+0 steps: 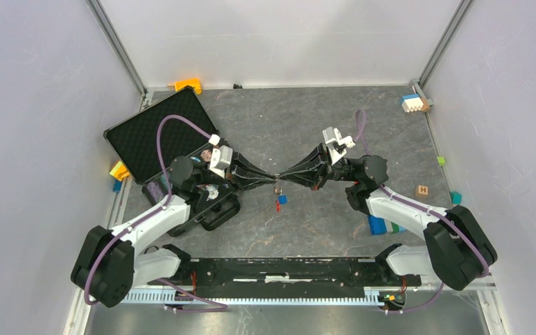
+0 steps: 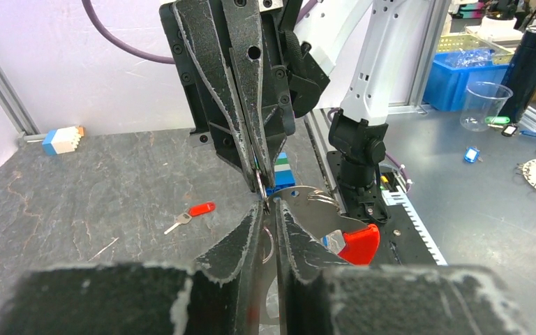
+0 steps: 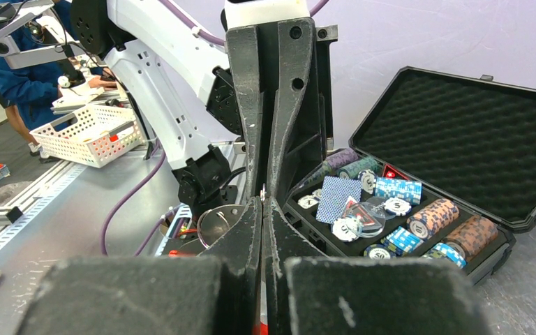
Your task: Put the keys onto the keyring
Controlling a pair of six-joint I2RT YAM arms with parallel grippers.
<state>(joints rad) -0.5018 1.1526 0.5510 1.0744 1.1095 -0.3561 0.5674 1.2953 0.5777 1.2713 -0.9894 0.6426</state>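
Both arms meet in mid-air just beside the open black foam-lined case point(image 3: 474, 118) of poker chips, on its side toward the right arm. The left tool point(image 2: 270, 208) is nearly pressed together, pinching the small metal ring point(image 2: 270, 246) of the keyring point(image 2: 303, 201), a curved silvery-grey strap. The strap hangs off the ring on the near side, with its long red clip point(image 2: 361, 243) dangling lowest, clear of the grey stone-patterned tabletop point(image 2: 77, 202). The right tool point(image 3: 263, 202) is pressed fully together, with its tips right at the ring opposite the left tool. I cannot tell whether those tips actually nip the wire.

A small blue piece point(image 2: 333, 241) sits against the strap next to the red clip. It may be the blue-headed key already threaded on, but it is too small to be sure. The tiny red-headed metal key point(image 2: 192, 213) lies flat on the tabletop on the far side of the two tools from the case's front edge, apart from everything else.

The step in hand looks like working the ring itself, steadying it and prising its coil apart. If so, the next move calls for the left tool to hold the ring firmly while the right lets go, drops to the red-headed key, picks it up by its head and steers its hole onto the ring's split end. The ring is thin and could easily twist out of the grip.
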